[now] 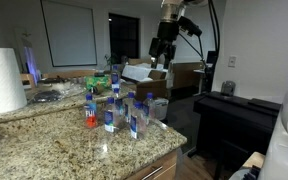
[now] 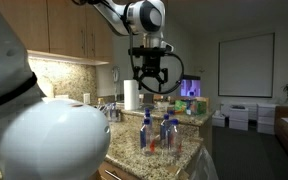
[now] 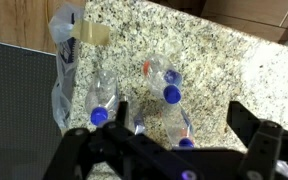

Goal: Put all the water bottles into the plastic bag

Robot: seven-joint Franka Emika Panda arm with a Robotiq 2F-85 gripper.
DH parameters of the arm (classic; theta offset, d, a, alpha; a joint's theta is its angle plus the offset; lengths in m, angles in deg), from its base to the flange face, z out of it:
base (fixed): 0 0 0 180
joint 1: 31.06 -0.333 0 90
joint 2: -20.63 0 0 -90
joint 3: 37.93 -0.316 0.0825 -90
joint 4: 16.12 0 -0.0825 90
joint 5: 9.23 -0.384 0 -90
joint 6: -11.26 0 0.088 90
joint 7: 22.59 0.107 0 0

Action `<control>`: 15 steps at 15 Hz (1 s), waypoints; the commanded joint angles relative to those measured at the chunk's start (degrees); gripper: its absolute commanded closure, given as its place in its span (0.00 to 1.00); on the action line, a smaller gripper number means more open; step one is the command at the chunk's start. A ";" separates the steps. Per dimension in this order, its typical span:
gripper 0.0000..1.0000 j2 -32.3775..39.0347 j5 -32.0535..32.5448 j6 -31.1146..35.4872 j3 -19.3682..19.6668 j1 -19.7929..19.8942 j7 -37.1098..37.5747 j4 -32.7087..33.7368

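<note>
Gripper: your gripper (image 2: 150, 86) hangs well above the counter, jaws spread wide, gripping nothing.
Water bottles: the water bottles (image 1: 119, 108) stand upright in a tight cluster on the granite counter (image 1: 44, 140), below your gripper.
Red-labelled bottle: it (image 1: 90, 118) stands at the cluster's edge.
Plastic bag: the plastic bag (image 3: 64, 60) hangs off the counter's edge near the bottles.
Paper towel roll: it (image 1: 2, 80) stands well apart.

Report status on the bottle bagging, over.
Gripper open, empty, above granite counter. Clear blue-capped plastic water bottles clustered upright below. Pale translucent plastic bag hangs off counter's edge near them. White paper-towel roll well aside.
</note>
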 commanded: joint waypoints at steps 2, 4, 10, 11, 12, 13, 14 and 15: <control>0.00 1.31 -0.95 0.99 -1.48 0.19 -0.48 -0.41; 0.00 3.38 -0.41 1.58 -3.48 -0.20 1.11 -0.26; 0.00 9.85 -0.20 11.74 -7.94 0.16 6.59 -2.97; 0.00 11.10 -0.62 14.26 -8.23 0.04 7.44 -3.17; 0.00 12.09 -0.37 16.95 -8.62 0.03 8.28 -3.57; 0.00 13.12 -0.21 18.89 -8.86 0.03 8.88 -3.77; 0.00 14.08 0.04 20.34 -9.05 0.04 9.32 -3.99; 0.00 15.03 0.18 21.17 -9.19 0.04 9.65 -4.08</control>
